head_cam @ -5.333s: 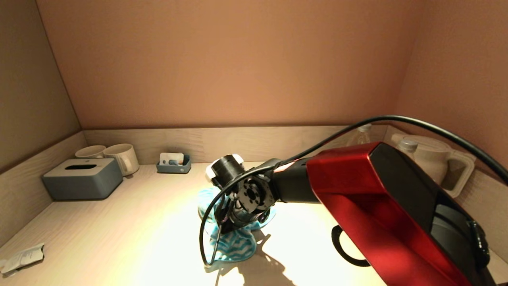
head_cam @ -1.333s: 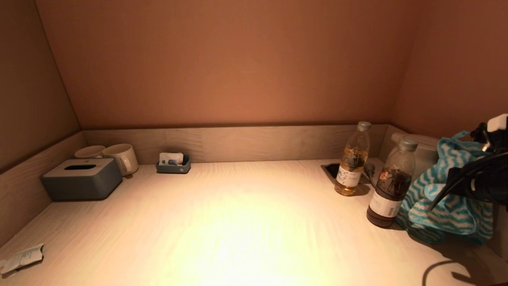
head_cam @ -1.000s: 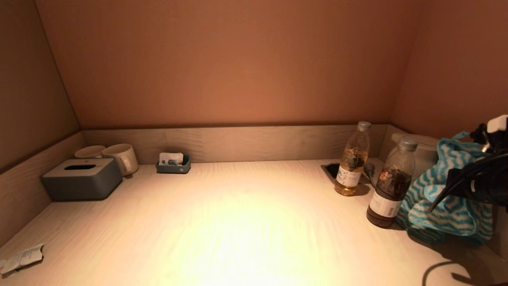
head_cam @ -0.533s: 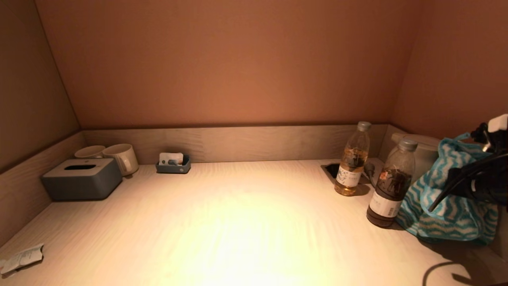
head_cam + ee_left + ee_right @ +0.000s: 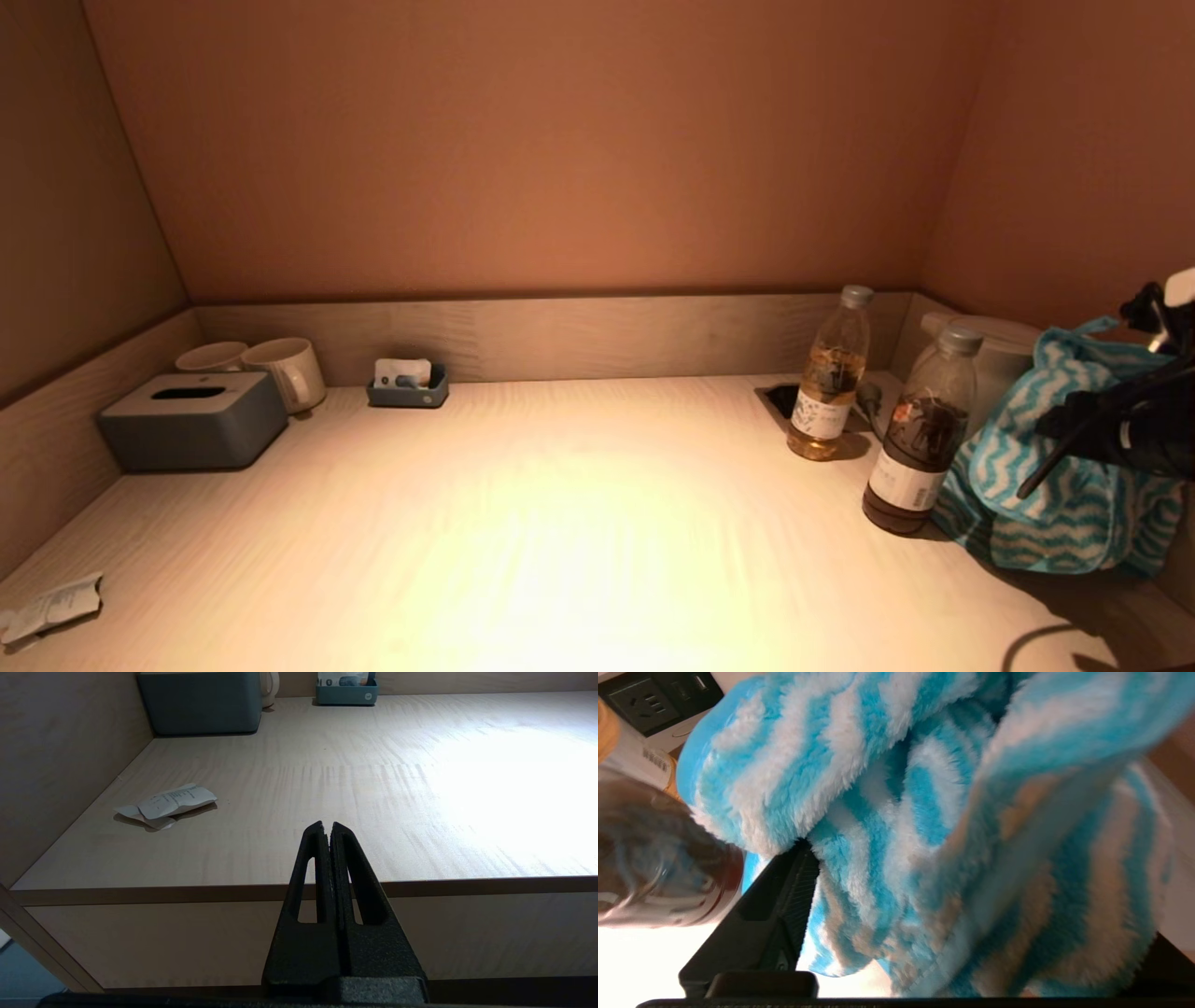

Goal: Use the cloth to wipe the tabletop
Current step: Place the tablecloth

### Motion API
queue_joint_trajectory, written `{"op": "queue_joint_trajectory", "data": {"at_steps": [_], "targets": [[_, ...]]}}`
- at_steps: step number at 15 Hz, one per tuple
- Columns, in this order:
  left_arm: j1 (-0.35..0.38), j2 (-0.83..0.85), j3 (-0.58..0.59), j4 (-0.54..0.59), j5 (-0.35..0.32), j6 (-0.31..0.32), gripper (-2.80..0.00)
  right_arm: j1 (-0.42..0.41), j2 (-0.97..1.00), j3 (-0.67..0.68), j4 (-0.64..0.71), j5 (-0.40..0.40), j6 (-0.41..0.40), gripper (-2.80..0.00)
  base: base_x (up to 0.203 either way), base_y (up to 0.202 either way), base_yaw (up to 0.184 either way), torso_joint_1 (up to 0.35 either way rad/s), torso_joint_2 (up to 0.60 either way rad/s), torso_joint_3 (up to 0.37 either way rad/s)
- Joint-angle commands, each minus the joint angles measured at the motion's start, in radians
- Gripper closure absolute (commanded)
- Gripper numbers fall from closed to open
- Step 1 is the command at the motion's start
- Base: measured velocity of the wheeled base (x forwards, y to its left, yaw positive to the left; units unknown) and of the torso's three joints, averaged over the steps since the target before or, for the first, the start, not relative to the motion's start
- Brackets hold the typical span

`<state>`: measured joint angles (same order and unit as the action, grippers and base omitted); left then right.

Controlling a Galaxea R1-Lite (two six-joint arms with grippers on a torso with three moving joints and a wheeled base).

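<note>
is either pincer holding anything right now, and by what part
The right pincer holds the striped cloth by a bunched upper fold, the rest hanging beside the dark bottle. The left pincer is shut on nothing, off the tabletop's front edge.

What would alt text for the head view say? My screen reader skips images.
At the table's far right, the right gripper holds a blue-and-white striped cloth beside two bottles. The wooden tabletop has a tissue box and mugs at left.

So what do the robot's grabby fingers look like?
The left gripper has matte black, rough-textured fingers, shaped like long pointy triangles with slots cut through. The right gripper has the same black finger with a ridged inner face, and a black cable runs by it.
</note>
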<state>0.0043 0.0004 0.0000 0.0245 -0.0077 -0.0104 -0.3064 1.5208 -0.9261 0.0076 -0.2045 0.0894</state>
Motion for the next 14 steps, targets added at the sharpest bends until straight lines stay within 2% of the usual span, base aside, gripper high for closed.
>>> {"op": "queue_joint_trajectory", "data": {"at_steps": [1, 4, 6, 7, 8, 14], "targets": [[0.000, 0.000, 0.000, 0.000, 0.000, 0.000, 0.00, 0.001, -0.047, 0.012, 0.006, 0.000, -0.007, -2.80, 0.000, 0.000, 0.000, 0.000, 0.00, 0.000], [0.000, 0.000, 0.000, 0.000, 0.000, -0.002, 0.00, 0.003, -0.083, 0.032, 0.022, 0.030, -0.033, -2.80, 0.000, 0.000, 0.000, 0.000, 0.00, 0.000], [0.000, 0.000, 0.000, 0.000, 0.000, 0.000, 0.00, 0.003, -0.080, 0.029, 0.079, 0.050, -0.030, -2.80, 0.000, 0.000, 0.000, 0.000, 0.00, 0.000], [0.000, 0.000, 0.000, 0.000, 0.000, 0.000, 0.00, 0.002, -0.080, 0.027, 0.097, 0.069, -0.027, -2.80, 0.000, 0.000, 0.000, 0.000, 0.00, 0.000], [0.000, 0.000, 0.000, 0.000, -0.002, 0.000, 0.00, 0.000, -0.077, 0.020, 0.134, 0.121, -0.024, -2.80, 0.000, 0.000, 0.000, 0.000, 0.00, 0.000], [0.000, 0.000, 0.000, 0.000, 0.000, 0.000, 0.00, -0.025, 0.032, -0.030, 0.197, 0.140, -0.013, -2.80, 0.000, 0.000, 0.000, 0.000, 0.00, 0.000]]}}
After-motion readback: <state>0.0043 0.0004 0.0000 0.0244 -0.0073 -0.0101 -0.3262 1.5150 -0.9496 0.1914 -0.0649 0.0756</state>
